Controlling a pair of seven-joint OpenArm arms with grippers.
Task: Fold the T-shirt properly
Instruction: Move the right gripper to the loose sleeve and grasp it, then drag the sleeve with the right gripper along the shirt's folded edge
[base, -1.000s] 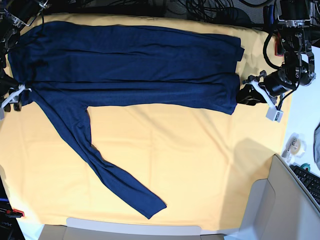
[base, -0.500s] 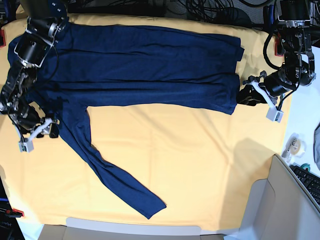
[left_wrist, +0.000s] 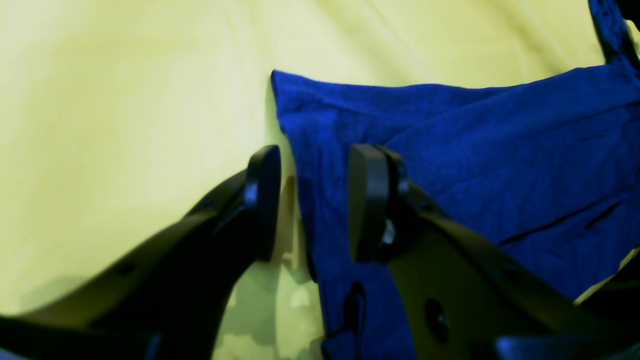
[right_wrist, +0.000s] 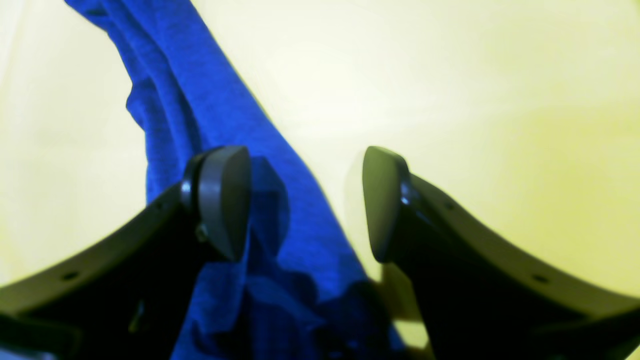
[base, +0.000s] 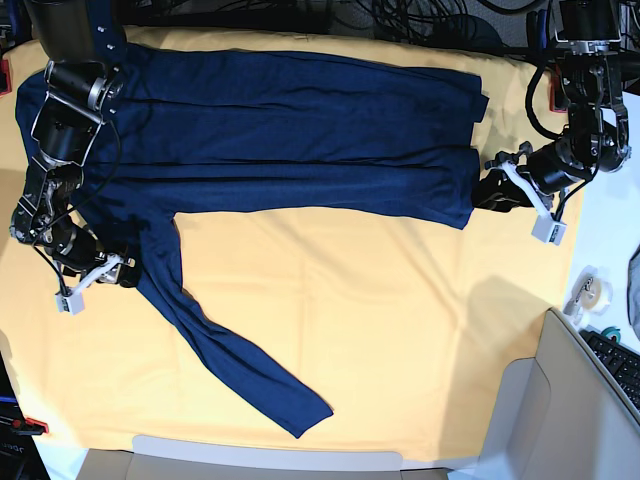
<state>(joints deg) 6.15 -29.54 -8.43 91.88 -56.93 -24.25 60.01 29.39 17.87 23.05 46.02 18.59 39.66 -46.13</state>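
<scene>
Navy knit fills part of my base view: the T-shirt (base: 270, 130) lies spread on the yellow-orange cloth (base: 380, 330), its body folded lengthwise into a long band across the top of the table, and one long sleeve (base: 225, 350) trails diagonally down toward the near edge.

Compared with a second ago, my right arm has travelled a good way. It was up at the shirt's far-left corner; now the right gripper (base: 112, 272) sits lower, at the top of that loose sleeve just below the body. Through the right wrist camera I see the right gripper (right_wrist: 305, 200) with its jaws standing well apart, the sleeve fabric (right_wrist: 220, 135) running under the left-hand finger (right_wrist: 225, 200) and into the gap, the other finger over bare cloth. Nothing is pinched.

My left arm has not shifted between frames. The left gripper (base: 492, 190) stays at the shirt's right-hand hem. In the left wrist view the left gripper (left_wrist: 312, 200) has its jaws apart, the hem edge (left_wrist: 320, 165) lying between them, one finger (left_wrist: 367, 200) over the fabric and one over the cloth, with no grip closed on it.

The shirt itself looks unmoved.
</scene>
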